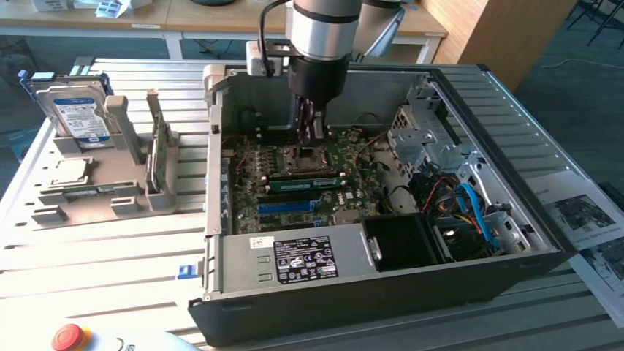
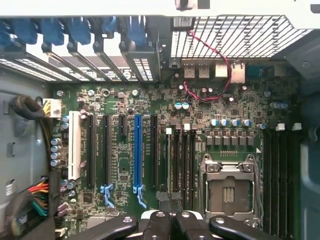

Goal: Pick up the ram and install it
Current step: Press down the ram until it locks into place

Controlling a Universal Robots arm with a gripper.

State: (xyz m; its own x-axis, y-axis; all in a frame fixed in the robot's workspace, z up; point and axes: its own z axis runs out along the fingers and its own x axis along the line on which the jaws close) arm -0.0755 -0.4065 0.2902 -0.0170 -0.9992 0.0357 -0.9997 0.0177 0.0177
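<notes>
The arm reaches down into the open computer case (image 1: 546,252). The gripper (image 1: 310,135) hangs over the motherboard (image 1: 292,208), just above the CPU socket (image 1: 312,155). In the wrist view the gripper (image 2: 170,222) has its jaws pressed narrow, tip against tip, and I can make out nothing between them.

The ram (image 1: 307,181) appears to be in the case already. A long, thin green stick runs along the memory slots just at 6 o'clock of the socket in the exterior view, near the jaws but not touching them. I judge this to be the install step, late on, with the stick placed in its slot. Whether it is pushed fully home or its end latches have closed, I cannot tell.

Any finishing press would call for the closed jaws to sit squarely over the stick's top edge and push straight down. A slanted push could rock the board in its slot.

The stick looks rigid and slim, edge up, with dark chips along its face. I cannot read a label on it.

Out on the worktop (image 1: 117,241), toward 9 o'clock of the case, a grey stand (image 1: 109,197) holds a hard drive (image 1: 78,117) and another thin green board (image 1: 154,157), upright.
</notes>
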